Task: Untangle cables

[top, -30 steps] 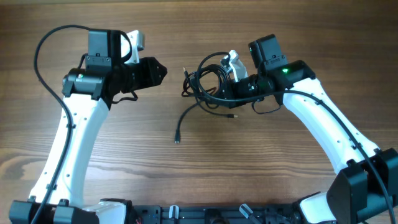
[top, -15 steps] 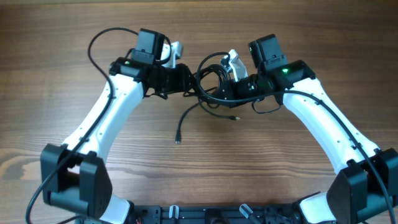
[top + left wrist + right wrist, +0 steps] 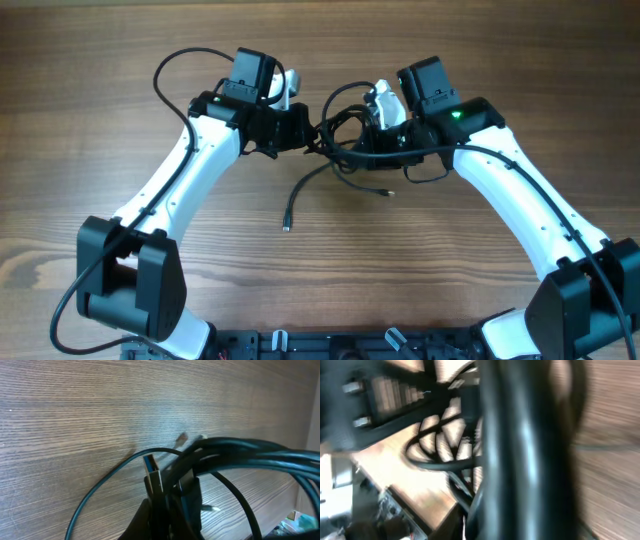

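Visibly, the left pincer (image 3: 170,497) clamps the cables (image 3: 250,455) beside the right pincer (image 3: 370,140).

The brown wood-grain table (image 3: 100,90) bears loose tails of the cables (image 3: 338,150): one trails away below the left gripper (image 3: 310,135), a shorter one lies just below the right gripper (image 3: 365,140).

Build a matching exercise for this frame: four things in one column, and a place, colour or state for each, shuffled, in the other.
1. left gripper
2. cables
3. loose plug
4. light on the right arm

A. glowing green
B. lying on the table, nearer the arm bases than the tangle
C. shut on the cables
D. bunched in a tangle between the arms

Pairs: 1-C, 2-D, 3-B, 4-A
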`<state>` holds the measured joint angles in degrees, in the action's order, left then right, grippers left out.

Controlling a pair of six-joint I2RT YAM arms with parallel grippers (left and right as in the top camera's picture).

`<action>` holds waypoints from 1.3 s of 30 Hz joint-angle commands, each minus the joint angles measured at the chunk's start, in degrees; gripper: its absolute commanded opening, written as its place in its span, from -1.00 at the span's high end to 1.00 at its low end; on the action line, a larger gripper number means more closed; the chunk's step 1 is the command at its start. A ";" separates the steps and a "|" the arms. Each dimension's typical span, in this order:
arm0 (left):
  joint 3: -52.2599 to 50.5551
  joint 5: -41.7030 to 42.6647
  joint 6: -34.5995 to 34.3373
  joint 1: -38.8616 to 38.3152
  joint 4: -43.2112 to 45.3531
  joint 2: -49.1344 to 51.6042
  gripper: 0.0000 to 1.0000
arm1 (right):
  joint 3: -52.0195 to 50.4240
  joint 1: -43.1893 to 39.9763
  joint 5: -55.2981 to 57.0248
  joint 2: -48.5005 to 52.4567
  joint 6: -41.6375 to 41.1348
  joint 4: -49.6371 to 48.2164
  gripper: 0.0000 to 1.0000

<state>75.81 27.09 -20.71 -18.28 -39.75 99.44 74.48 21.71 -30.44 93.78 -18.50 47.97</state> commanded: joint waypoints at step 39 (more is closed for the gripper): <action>0.28 -2.08 14.32 -0.24 -0.63 -21.44 0.92 | 5.33 -0.31 -8.02 -8.07 1.84 -9.29 0.46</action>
<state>75.72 24.27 -1.56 -18.33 -41.54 78.11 78.96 21.50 -36.71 85.62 -15.14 38.81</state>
